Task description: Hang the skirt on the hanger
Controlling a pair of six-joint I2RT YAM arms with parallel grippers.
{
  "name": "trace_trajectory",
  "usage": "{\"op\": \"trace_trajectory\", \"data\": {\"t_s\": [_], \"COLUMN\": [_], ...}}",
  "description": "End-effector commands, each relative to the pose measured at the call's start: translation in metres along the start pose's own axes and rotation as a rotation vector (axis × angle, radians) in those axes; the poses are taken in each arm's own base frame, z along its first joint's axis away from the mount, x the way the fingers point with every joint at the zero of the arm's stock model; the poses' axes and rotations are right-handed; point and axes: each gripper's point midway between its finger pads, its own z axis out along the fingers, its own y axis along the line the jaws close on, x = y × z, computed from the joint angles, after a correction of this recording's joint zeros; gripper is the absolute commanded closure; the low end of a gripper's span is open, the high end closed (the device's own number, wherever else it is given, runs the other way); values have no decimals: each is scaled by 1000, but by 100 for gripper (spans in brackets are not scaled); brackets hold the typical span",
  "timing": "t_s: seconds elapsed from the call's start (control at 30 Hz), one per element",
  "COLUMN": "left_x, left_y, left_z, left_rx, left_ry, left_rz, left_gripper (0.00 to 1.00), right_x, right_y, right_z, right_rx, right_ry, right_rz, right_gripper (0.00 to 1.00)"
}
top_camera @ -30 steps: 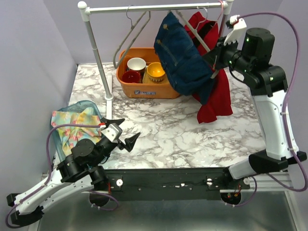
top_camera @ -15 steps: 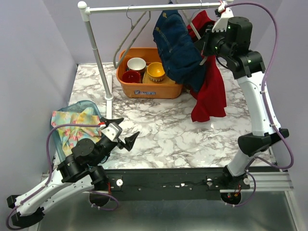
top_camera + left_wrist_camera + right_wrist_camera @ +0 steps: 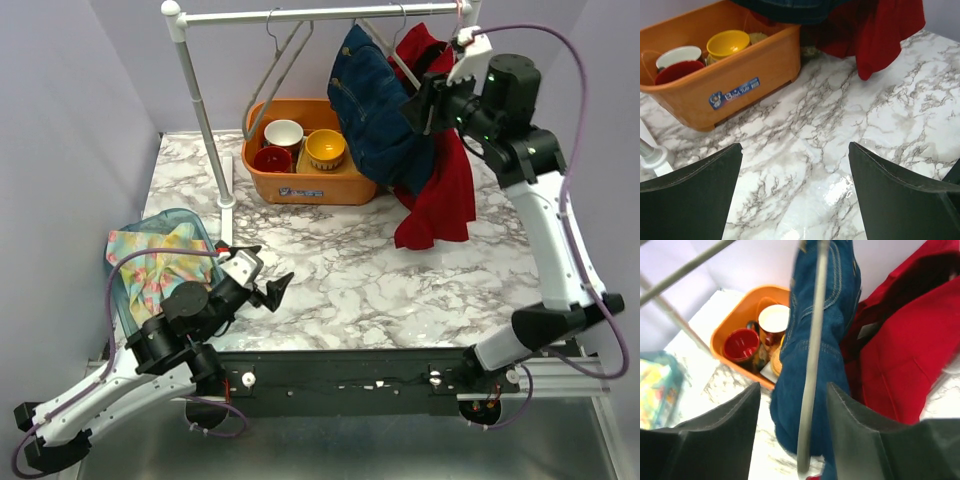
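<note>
Finishing, I judge: skirt [image 3: 375, 110] drapes the hanger [image 3: 812, 365] over the table's [image 3: 340, 265] far edge; my right gripper [image 3: 418, 103] parted around its wire, left gripper [image 3: 795, 146] agape. Next: retreat without snagging.

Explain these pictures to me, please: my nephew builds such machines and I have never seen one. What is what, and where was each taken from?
These are two robot arms bolted to the near edge of a marble table. The wide picture looks down from above and behind them. The other two come from a camera on each wrist, so each shows its own dark fingers. The left gripper hovers well above the table, open and empty. The right gripper is raised to the clothes rail, open, with a hanger wire passing between its fingers. A denim skirt and a red garment hang there. On the table stand an orange tub of cups and, at left, a basket with a colourful cloth.
</note>
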Motion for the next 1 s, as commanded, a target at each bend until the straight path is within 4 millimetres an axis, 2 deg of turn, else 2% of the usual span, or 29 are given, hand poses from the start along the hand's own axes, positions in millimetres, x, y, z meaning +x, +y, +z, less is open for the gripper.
{"op": "trace_trajectory", "data": {"t_s": [0.0,0.03,0.07,0.1,0.13,0.17,0.2,0.23,0.27,0.3,0.33,0.37,0.43,0.47,0.5,0.53,0.6,0.63,0.67,0.7,0.73,0.77,0.8,0.83,0.87,0.97], "left_x": [6,5,7,9,12,11,19,25,20,27,30,23,34,33,36,44,56,64,78,80,87,99,99,110,119,135], "left_y": [9,9,9,13,14,17,22,36,41,47,58,65,75,83,86,99,105,134,139,144,165,172,176,183,198,212], "left_z": [5,6,7,7,7,7,4,2,-1,-6,-8,-11,-15,-18,-16,-16,-5,-13,-14,-8,-18,-22,-18,-17,-26,-16], "left_rx": [-80,-89,-97,-139,-158,-183,-247,-347,-385,-430,-525,-572,-663,-714,-730,-794,-782,-888,-894,-873,-948,-978,-968,-984,-1043,-1030], "left_ry": [64,74,81,91,106,107,130,143,141,185,194,189,245,248,268,300,333,331,344,310,286,289,261,283,282,321], "left_rz": [-80,-98,-116,-178,-200,-234,-319,-346,-365,-357,-381,-389,-348,-325,-305,-296,-350,-396,-440,-511,-559,-589,-635,-656,-689,-734], "left_gripper": [1,1,1,1,1,1,1,1,1,2,5,6,10,11,12,12,13,14,15,16,18,19,20,22,23,26], "right_x": [-47,-27,-19,-23,15,24,35,53,103,126,146,197,229,233,253,257,259,261,261,262,262,262,262,263,263,263], "right_y": [29,32,37,47,50,55,62,76,80,89,113,118,133,132,130,127,123,124,124,124,121,120,119,117,117,117], "right_z": [-88,-91,-99,-134,-129,-140,-159,-167,-159,-163,-180,-179,-192,-186,-184,-182,-179,-178,-177,-177,-175,-174,-173,-171,-171,-171], "right_rx": [-89,-119,-145,-168,-227,-251,-279,-369,-454,-538,-707,-812,-968,-968,-971,-947,-919,-924,-925,-926,-908,-897,-888,-876,-872,-870], "right_ry": [-189,-150,-143,-200,-131,-139,-163,-160,-69,-52,-70,22,13,-9,34,49,78,83,83,85,88,89,92,96,97,97], "right_rz": [-236,-260,-289,-393,-404,-424,-480,-500,-480,-507,-514,-456,-432,-433,-388,-401,-376,-364,-363,-362,-366,-369,-368,-371,-372,-372], "right_gripper": [27,22,18,13,11,9,6,5,5,5,5,5,5,5,5,5,5,5,5,5,5,5,5,5,5,5]}}
